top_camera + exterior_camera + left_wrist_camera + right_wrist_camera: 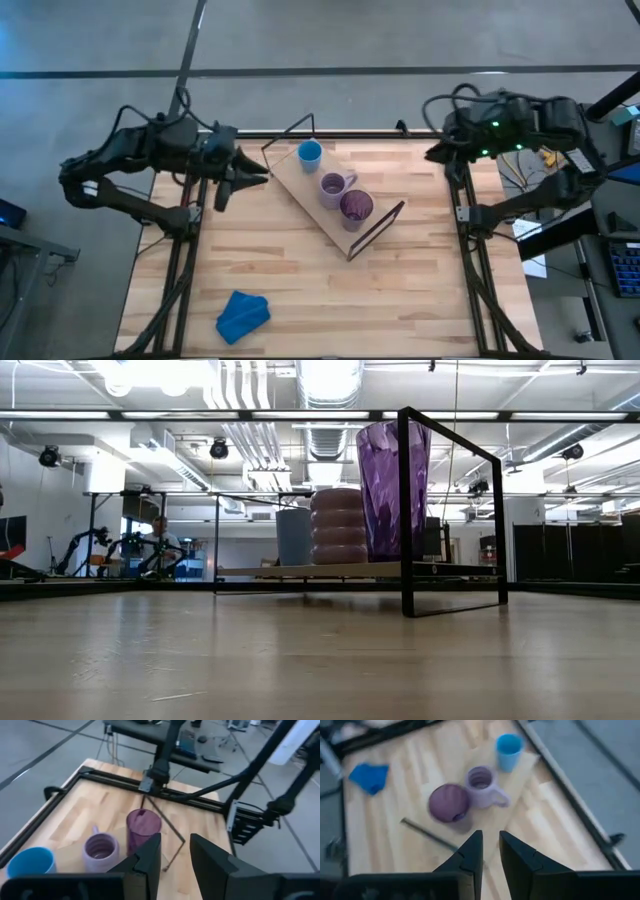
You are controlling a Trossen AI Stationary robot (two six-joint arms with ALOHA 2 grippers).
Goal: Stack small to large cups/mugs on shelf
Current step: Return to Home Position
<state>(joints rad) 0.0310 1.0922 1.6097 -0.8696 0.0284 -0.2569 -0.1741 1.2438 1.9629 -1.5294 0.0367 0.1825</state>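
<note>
High view shows the shelf (322, 212) lying slanted on the far half of the table (300, 285). Three cups stand on it in a row: the blue cup (310, 152), then the mug (333, 187), then the purple cup (356, 206). They go from small to big. The low view shows all three standing up straight. The stacking looks done, so what is left is for the arms to go home.

The left gripper (175, 837) hangs at the far left of the table, near the shelf end where the blue cup stands. Its fingers are a little apart and hold nothing. The right gripper (491, 834) is by the far right corner, well apart from the shelf. Its fingers are a little apart too, and they hold nothing.

To do this well, I think the left arm should pull back and up, away from the shelf. It should not swing to the side, because the wire leg and the blue cup are near. A bump could knock the row over.

The near half of the table has lots of room, with only a cloth (243, 315) near the left front corner. Black rails run along the table edges, so each arm should stay high over them.
</note>
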